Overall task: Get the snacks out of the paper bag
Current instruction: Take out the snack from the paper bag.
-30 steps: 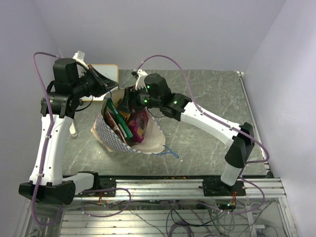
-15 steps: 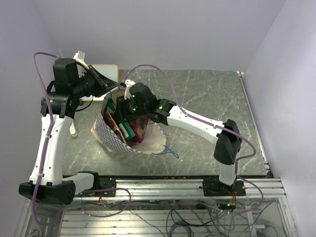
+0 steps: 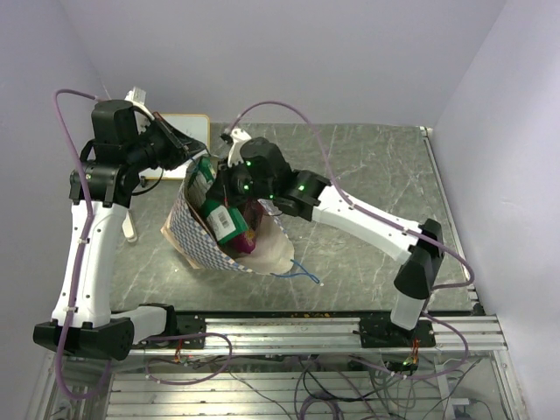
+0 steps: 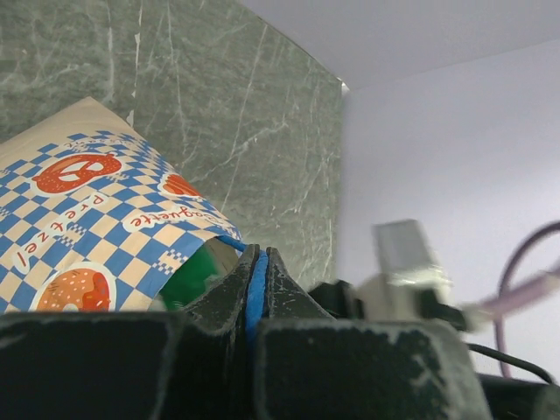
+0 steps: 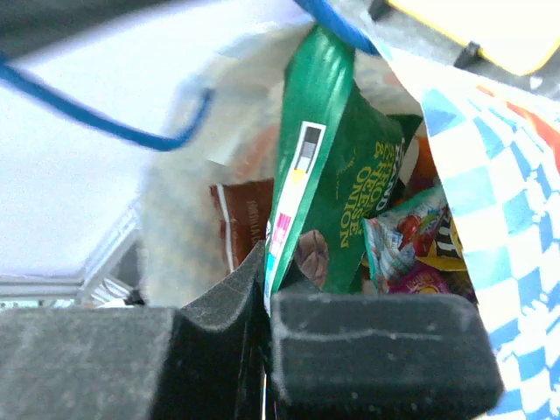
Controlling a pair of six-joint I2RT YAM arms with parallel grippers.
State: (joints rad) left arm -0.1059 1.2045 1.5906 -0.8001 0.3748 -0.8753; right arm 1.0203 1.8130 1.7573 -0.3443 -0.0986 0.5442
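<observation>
The paper bag [image 3: 197,241] stood tilted and open on the green marble worktop [image 3: 376,166], with snacks [image 5: 411,232] showing in its mouth. The left end effector [image 4: 256,259] was closed on the bag's blue cord handle [image 4: 253,302]. The right end effector [image 5: 267,293], reaching inside, pinched the edge of the green chip bag [image 5: 332,166].
</observation>
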